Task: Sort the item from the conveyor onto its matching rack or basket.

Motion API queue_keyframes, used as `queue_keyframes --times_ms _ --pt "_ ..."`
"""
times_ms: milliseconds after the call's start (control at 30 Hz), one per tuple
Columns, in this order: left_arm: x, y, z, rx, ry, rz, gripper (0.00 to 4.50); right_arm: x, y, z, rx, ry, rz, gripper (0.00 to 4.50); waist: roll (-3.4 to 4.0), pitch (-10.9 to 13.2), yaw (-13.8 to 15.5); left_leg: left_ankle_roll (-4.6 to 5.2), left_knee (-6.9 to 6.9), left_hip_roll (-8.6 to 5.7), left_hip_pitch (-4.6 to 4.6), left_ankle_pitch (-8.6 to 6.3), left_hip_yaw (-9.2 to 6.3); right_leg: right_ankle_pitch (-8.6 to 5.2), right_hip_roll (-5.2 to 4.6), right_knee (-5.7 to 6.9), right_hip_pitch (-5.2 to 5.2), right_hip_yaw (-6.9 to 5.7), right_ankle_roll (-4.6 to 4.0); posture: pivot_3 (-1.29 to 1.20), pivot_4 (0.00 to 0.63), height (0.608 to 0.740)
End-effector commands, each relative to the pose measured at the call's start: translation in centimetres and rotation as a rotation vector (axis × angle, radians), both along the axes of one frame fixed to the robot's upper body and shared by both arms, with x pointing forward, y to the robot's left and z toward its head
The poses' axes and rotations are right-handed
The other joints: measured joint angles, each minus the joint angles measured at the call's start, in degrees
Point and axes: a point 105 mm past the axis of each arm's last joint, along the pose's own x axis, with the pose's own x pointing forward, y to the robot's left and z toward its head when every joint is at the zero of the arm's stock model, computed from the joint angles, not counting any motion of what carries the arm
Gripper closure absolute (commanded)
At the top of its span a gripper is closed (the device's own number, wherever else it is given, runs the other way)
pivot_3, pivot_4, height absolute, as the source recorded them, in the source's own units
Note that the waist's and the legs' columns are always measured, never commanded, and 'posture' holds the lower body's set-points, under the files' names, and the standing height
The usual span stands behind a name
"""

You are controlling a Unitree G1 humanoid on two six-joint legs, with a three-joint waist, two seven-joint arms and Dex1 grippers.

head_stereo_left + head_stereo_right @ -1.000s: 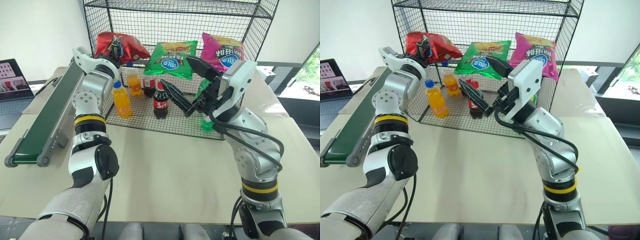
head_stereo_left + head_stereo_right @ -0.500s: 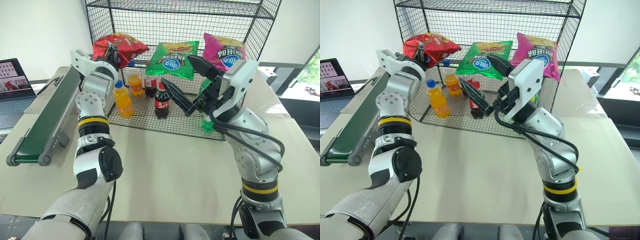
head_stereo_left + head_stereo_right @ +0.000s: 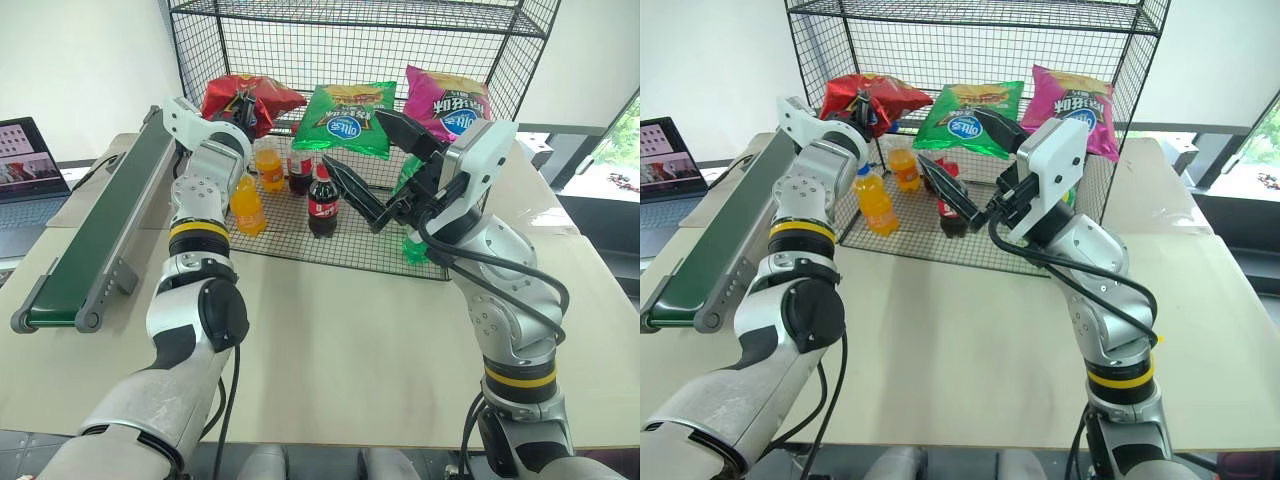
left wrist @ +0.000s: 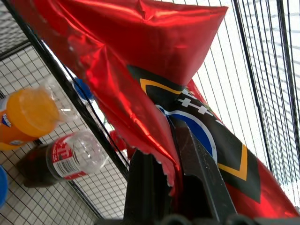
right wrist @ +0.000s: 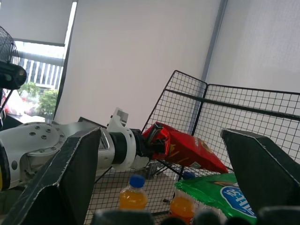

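Observation:
The red chip bag (image 3: 255,97) hangs at the left end of the rack's (image 3: 360,22) middle tier, and my left gripper (image 3: 240,108) is shut on its crinkled edge. In the left wrist view both fingers pinch the red foil (image 4: 140,42) just under the blue-and-white logo. I cannot tell whether the bag rests on the wire. My right gripper (image 3: 368,160) is open and empty in front of the rack's lower tier, near the cola bottle. The conveyor (image 3: 95,235) runs along the table's left side with nothing on its belt.
A green bag (image 3: 348,118) and a magenta bag (image 3: 447,100) lie on the same tier to the right of the red one. Orange drink bottles (image 3: 245,205) and cola bottles (image 3: 320,203) stand on the bottom tier. A laptop (image 3: 30,165) sits at the far left.
My left forearm has swung to the right and its wrist has rolled, with the red bag still gripped at the shelf's left end. The right arm has not moved.

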Motion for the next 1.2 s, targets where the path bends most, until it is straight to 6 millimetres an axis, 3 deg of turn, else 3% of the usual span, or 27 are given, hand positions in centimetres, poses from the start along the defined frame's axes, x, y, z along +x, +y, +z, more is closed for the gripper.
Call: queue_keyframes --times_ms 33,367,467,700,767,1033,1200 --pt "0.0 0.7 1.9 0.021 -0.069 0.03 4.45 -0.6 -0.1 0.8 0.012 -0.038 -0.006 0.0 0.0 0.0 0.0 0.0 0.0 0.0 0.0 0.0 0.0 0.0 0.0 0.0 0.0 0.0 0.0 0.0 0.15 0.738" --pt "0.3 0.7 1.8 0.042 -0.089 0.019 4.45 -0.6 -0.1 0.8 0.01 -0.038 -0.005 0.0 0.0 0.0 -0.01 0.0 -0.01 0.0 0.0 0.0 0.0 -0.01 0.0 0.01 0.0 -0.01 0.01 0.0 0.15 0.738" --pt "0.2 0.6 2.0 0.036 -0.108 0.003 3.71 -0.6 -0.1 0.8 0.009 -0.037 -0.006 0.0 0.0 0.0 -0.02 0.01 -0.01 0.0 0.0 0.0 0.0 -0.01 0.0 0.02 0.0 0.0 0.01 0.0 0.15 0.738" --pt "-0.3 0.4 2.4 0.049 -0.124 -0.013 0.73 -0.6 -0.1 0.6 0.007 -0.032 -0.004 0.0 0.01 0.0 -0.11 0.01 0.0 0.01 0.02 0.0 0.0 0.0 0.0 0.07 0.0 0.0 0.01 0.0 0.15 0.738" --pt "-0.8 0.5 2.3 0.055 -0.124 -0.02 0.09 -0.6 -0.1 0.5 0.007 -0.03 -0.004 0.0 0.02 -0.01 -0.2 0.01 0.0 0.01 0.02 0.0 0.0 -0.01 0.0 0.08 0.0 0.0 0.01 0.0 0.15 0.738" --pt "-4.7 2.4 0.2 0.098 -0.051 -0.011 0.09 -0.6 -0.1 0.2 0.005 -0.016 0.008 0.0 0.06 -0.03 -0.21 0.01 0.03 0.06 0.06 0.0 0.0 0.23 0.0 0.14 0.01 0.02 -0.39 0.0 0.15 0.738" --pt "-7.6 2.8 0.2 0.211 -0.053 -0.055 0.09 -0.7 -0.2 -0.5 -0.004 0.005 0.018 0.0 0.04 -0.02 0.02 0.01 0.06 0.05 0.03 0.01 -0.01 0.25 0.0 0.15 0.0 0.02 -0.41 0.0 0.15 0.738"
